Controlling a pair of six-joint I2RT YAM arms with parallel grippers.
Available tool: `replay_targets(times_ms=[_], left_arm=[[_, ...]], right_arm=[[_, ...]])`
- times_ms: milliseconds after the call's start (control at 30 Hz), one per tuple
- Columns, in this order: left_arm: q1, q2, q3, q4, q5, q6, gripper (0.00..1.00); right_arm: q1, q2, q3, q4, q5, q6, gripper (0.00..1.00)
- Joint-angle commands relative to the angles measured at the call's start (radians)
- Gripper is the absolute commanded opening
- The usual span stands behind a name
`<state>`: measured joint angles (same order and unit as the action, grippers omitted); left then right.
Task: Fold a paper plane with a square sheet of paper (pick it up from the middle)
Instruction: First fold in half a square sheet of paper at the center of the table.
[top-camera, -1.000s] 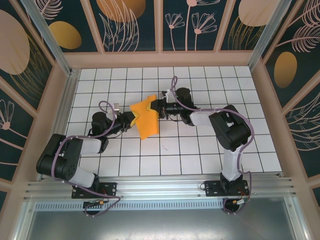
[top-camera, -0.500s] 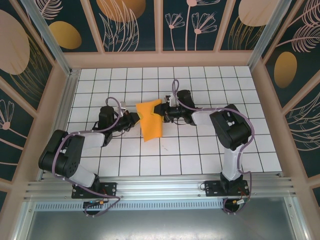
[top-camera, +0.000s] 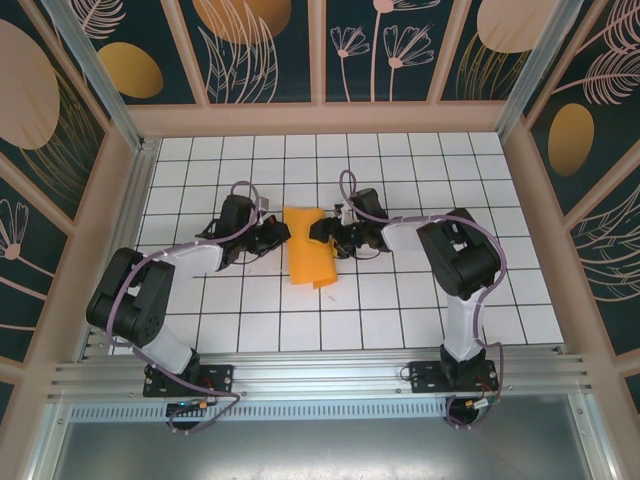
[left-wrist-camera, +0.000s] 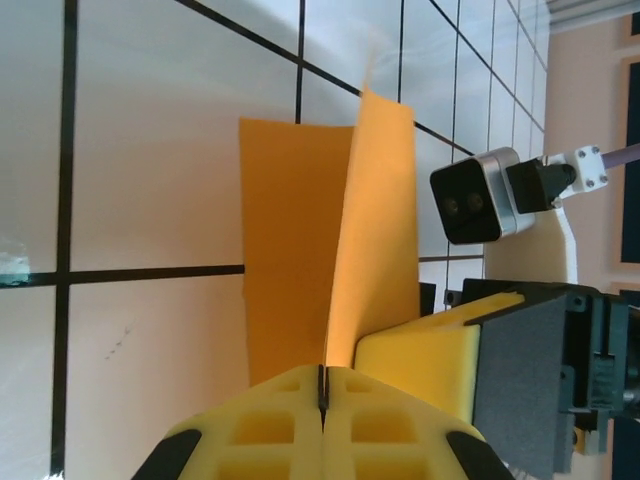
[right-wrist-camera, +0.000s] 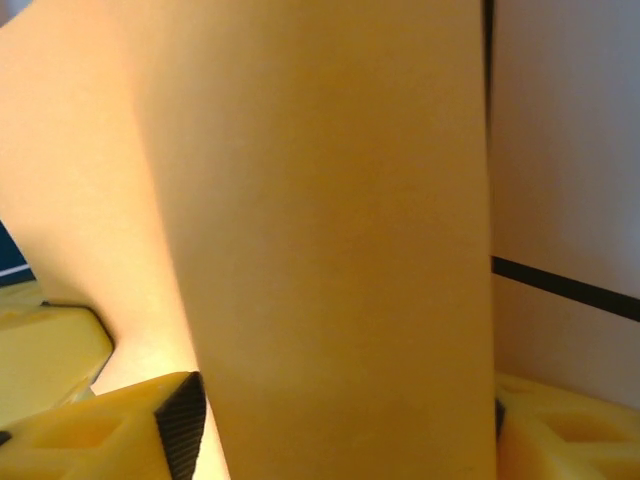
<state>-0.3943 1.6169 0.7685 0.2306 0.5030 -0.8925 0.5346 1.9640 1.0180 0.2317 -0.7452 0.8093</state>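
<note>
Fingers of the left gripper (top-camera: 281, 233) are pressed together on one edge of the folded square sheet of paper (top-camera: 309, 260), lying on the tiled table (top-camera: 400, 300) between both grippers, the right gripper (top-camera: 319, 235) spread around its opposite edge.

The counter (top-camera: 400, 310) is a white tiled top crossed by thin black grid lines, the squares running evenly out to all four edges. One tile in the left wrist view carries a faint grey scuff (left-wrist-camera: 115, 345). A pale wooden ledge (top-camera: 320, 120) borders the far edge and continues down the left and right edges. Above it stand dark teal wall panels (top-camera: 270, 50) painted with peach leaves, flowers and big orange ovals, split by light wooden slats. Silver metal posts (top-camera: 95, 70) lean up from the far corners. Along the near edge lies a ribbed aluminium rail (top-camera: 320, 375), and beyond it a dull grey metal tray (top-camera: 320, 445).
</note>
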Motion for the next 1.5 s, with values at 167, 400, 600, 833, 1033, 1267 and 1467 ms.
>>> replay_targets(times_ms=[167,400,600,833,1033,1267,1467], left_arm=[[-0.047,0.073,0.114,-0.144,-0.066,0.057,0.00],[-0.076,0.091,0.168,-0.167,-0.072,0.061,0.00],[-0.102,0.125,0.184,-0.135,-0.075,0.028,0.00],[-0.151,0.172,0.185,-0.029,-0.072,-0.056,0.00],[-0.182,0.219,0.152,0.101,-0.084,-0.130,0.00],[-0.216,0.239,0.102,0.179,-0.129,-0.209,0.00],[-0.224,0.255,0.097,0.117,-0.160,-0.213,0.00]], right_arm=[[-0.025,-0.110,-0.068,-0.128,0.120,-0.092,0.82],[-0.046,-0.203,-0.084,-0.248,0.242,-0.198,0.88],[-0.065,-0.267,-0.091,-0.324,0.338,-0.254,0.91],[-0.078,-0.313,-0.091,-0.372,0.289,-0.351,0.85],[-0.090,-0.271,-0.086,-0.395,0.234,-0.409,0.81],[-0.100,-0.233,-0.043,-0.467,0.245,-0.501,0.73],[-0.099,-0.197,-0.018,-0.482,0.242,-0.531,0.63]])
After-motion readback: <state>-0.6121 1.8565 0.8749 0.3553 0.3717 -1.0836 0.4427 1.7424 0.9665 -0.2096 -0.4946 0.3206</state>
